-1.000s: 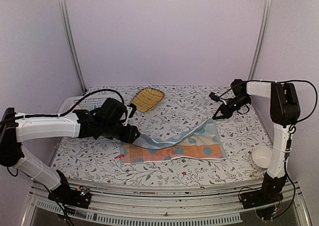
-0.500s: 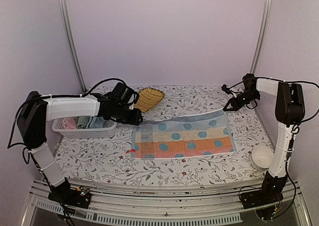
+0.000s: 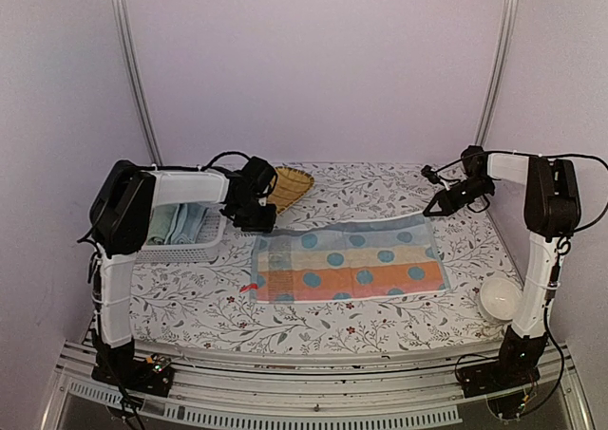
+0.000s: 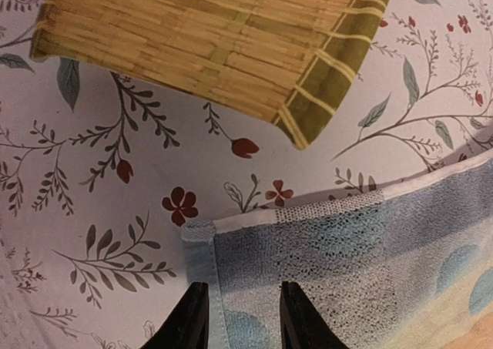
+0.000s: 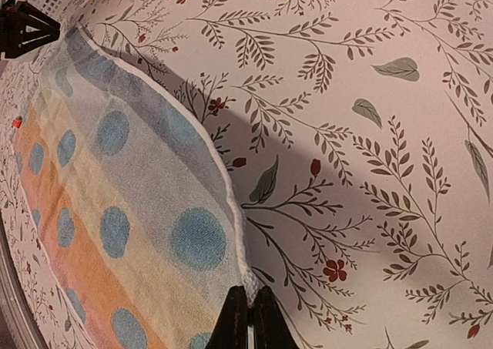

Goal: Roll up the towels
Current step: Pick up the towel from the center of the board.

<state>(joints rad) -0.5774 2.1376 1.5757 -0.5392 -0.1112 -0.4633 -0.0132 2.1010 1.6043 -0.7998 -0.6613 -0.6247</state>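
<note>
The printed towel (image 3: pixel 351 264), light blue with blue dots and cream and orange bands, lies spread flat mid-table. My left gripper (image 3: pixel 256 221) is at its far left corner; in the left wrist view the gripper (image 4: pixel 243 322) is open, its fingers (image 4: pixel 192 318) straddling the towel (image 4: pixel 347 264) corner, which lies flat on the table. My right gripper (image 3: pixel 437 205) is at the far right corner; in the right wrist view it (image 5: pixel 250 318) is shut on the towel's (image 5: pixel 139 210) white hem. Light-blue cloth (image 3: pixel 176 223) sits in the basket; I cannot tell if it is the plain towel.
A white slatted basket (image 3: pixel 195 250) stands at the left edge. The yellow ribbed tray (image 3: pixel 285 188) lies just behind the left gripper and also shows in the left wrist view (image 4: pixel 208 41). A white bowl (image 3: pixel 499 299) sits at the right front.
The towel, held up and bunched a second ago, now lies flat. My left gripper moved back and right to the far left corner. The right gripper moved back-right with its corner.
</note>
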